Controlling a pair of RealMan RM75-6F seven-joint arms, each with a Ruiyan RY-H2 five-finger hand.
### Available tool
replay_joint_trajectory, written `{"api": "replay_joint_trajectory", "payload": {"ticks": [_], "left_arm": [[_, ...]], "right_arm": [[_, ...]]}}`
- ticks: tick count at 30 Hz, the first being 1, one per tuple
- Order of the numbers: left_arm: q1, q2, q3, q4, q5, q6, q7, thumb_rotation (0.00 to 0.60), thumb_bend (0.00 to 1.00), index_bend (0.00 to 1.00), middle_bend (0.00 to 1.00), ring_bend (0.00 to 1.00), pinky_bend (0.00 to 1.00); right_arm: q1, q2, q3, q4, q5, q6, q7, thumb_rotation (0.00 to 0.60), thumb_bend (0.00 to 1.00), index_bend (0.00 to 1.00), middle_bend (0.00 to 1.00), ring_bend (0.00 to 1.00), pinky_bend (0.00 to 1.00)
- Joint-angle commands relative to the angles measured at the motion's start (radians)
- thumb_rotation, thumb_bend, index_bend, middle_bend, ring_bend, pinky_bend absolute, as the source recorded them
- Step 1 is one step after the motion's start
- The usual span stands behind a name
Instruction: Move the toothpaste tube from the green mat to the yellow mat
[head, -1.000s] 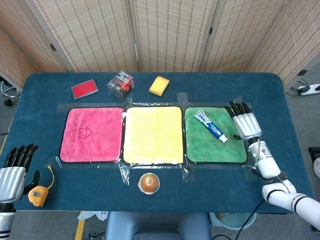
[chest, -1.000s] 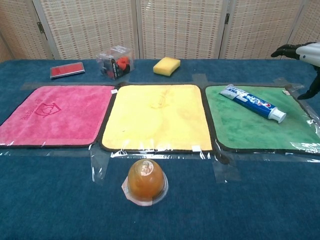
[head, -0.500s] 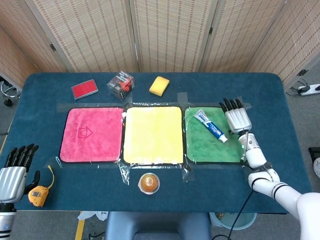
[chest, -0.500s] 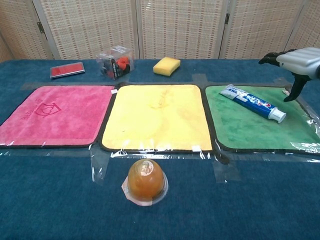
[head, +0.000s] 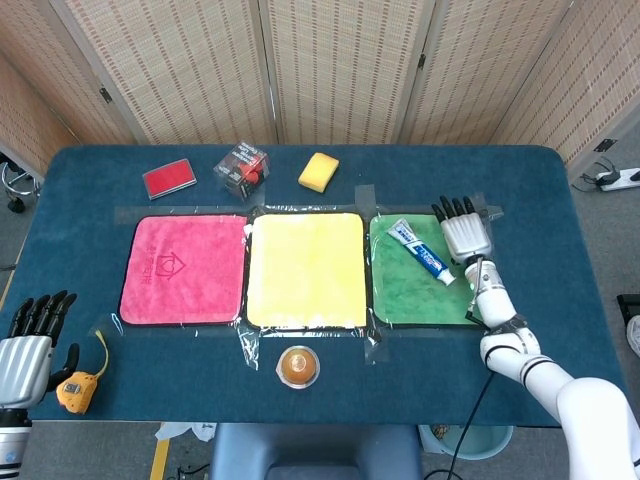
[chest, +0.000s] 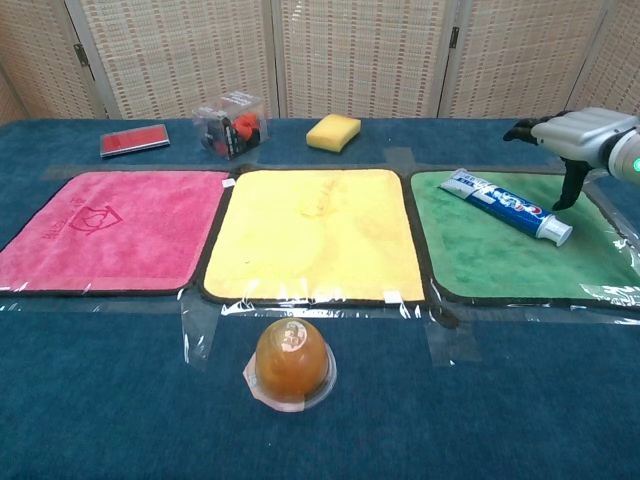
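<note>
The white and blue toothpaste tube (head: 421, 251) (chest: 505, 206) lies slanted on the green mat (head: 415, 290) (chest: 510, 258), cap toward the mat's right edge. The yellow mat (head: 306, 268) (chest: 316, 232) lies bare in the middle. My right hand (head: 464, 235) (chest: 575, 135) hovers open just right of the tube, above the green mat's far right corner, fingers spread, apart from the tube. My left hand (head: 28, 345) stays open at the table's near left corner, holding nothing.
A pink mat (head: 185, 268) lies left of the yellow one. Behind the mats sit a red case (head: 169, 178), a clear box (head: 241, 166) and a yellow sponge (head: 318, 171). An orange jelly cup (head: 298, 366) stands near the front edge; a yellow tape measure (head: 75, 390) lies by my left hand.
My right hand has moved left, from beyond the green mat's right edge to over its far right corner, closer to the tube. The tube and the left hand have not moved.
</note>
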Motion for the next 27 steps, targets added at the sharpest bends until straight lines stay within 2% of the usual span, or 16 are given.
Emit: {"api": "replay_joint_trajectory", "payload": {"ticks": [1,7,13,21,27], "left_arm": [[0.0,0.001,0.0,-0.001,-0.001,-0.002,0.001,0.6,0.55,0.1,0.09,0.09,0.03],[-0.001,0.001,0.002,-0.003,-0.002,-0.006,0.003,0.6,0.55,0.1,0.09,0.09,0.03],[-0.002,0.0,0.003,-0.001,0.0,-0.009,0.001,0.6,0.55,0.1,0.09,0.09,0.03],[-0.001,-0.003,0.003,0.005,-0.004,-0.013,-0.007,0.6,0.55,0.1,0.09,0.09,0.03],[0.001,0.0,0.003,0.01,-0.005,-0.012,-0.014,0.6,0.55,0.1,0.09,0.09,0.03]], "right_arm": [[0.008,-0.019,-0.006,0.023,-0.006,-0.01,0.02,0.6,0.15,0.01,0.0,0.0,0.0],[0.008,-0.025,-0.018,0.018,-0.039,0.006,0.083,0.6,0.15,0.01,0.0,0.0,0.0],[0.0,-0.002,-0.032,-0.055,-0.091,0.062,0.16,0.6,0.15,0.01,0.0,0.0,0.0],[0.009,0.041,-0.058,-0.218,-0.167,0.132,0.171,0.6,0.15,0.01,0.0,0.0,0.0],[0.0,0.1,-0.046,-0.373,-0.194,0.209,0.188,0.6,0.15,0.01,0.0,0.0,0.0]]}}
